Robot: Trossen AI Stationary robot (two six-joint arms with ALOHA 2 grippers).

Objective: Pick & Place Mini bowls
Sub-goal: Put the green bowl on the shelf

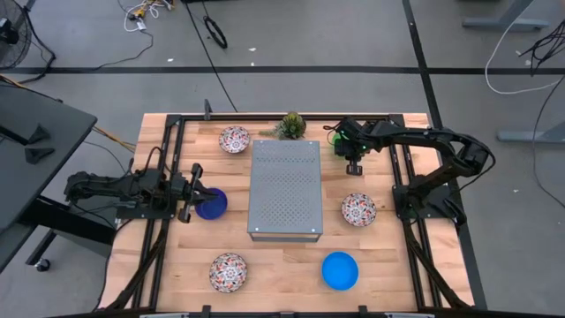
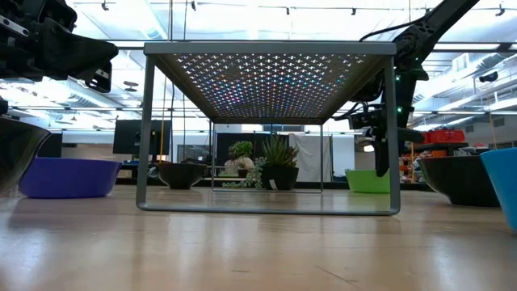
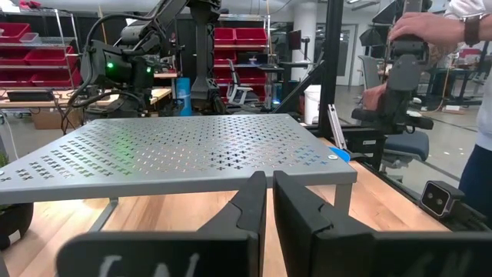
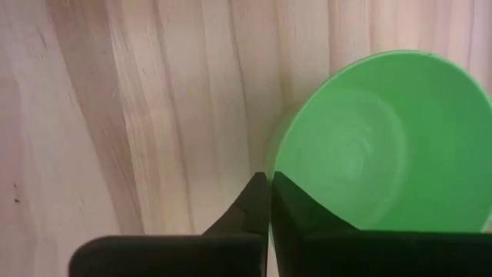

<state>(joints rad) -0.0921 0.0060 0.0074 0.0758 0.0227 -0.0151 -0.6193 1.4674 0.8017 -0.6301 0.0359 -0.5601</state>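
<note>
On the wooden table (image 1: 282, 256) the grey perforated metal box (image 1: 284, 187) stands in the middle, and the mini bowls lie around it, none of them on top of it and none stacked, so I judge the task is only at its beginning. The light blue bowl (image 1: 340, 270) sits near the front edge on my right side, a patterned bowl (image 1: 228, 272) near the front on my left, another patterned bowl (image 1: 358, 209) just right of the box, and a third patterned bowl (image 1: 234, 140) at the far left corner of the box. My left gripper (image 1: 196, 194) waits beside the dark blue bowl (image 1: 213, 205), its fingers pressed together and holding nothing. My right gripper (image 1: 354, 164) hangs over the green bowl (image 4: 384, 146) at the far right, fingers also closed, the tips holding the bowl's rim. All six bowls seem yet to be moved. The small spiky plant (image 1: 290, 125) stands behind the box.
</note>
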